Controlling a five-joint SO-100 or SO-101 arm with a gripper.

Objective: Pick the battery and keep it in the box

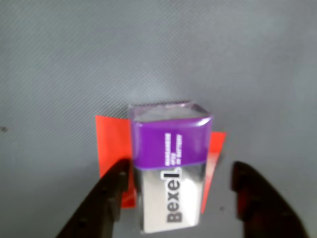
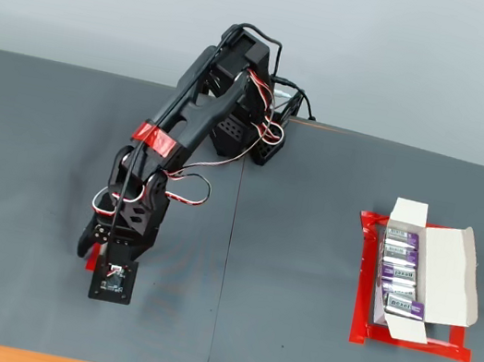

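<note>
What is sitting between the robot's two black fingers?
In the wrist view, the battery stands between the open hand's fingers, on a red tape patch.

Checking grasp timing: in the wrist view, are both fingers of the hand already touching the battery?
No: the battery stands between the fingers of the open hand, and a clear gap separates it from the right finger.

In the wrist view the battery point(image 1: 170, 168) ends just above the bottom edge, hiding part of the red tape patch point(image 1: 113, 144), and its small white print blurs. Both fingers point(image 1: 101, 203) are cropped at the lower edge. In the fixed view, lower left, the arm point(image 2: 185, 133) hides the battery.
</note>
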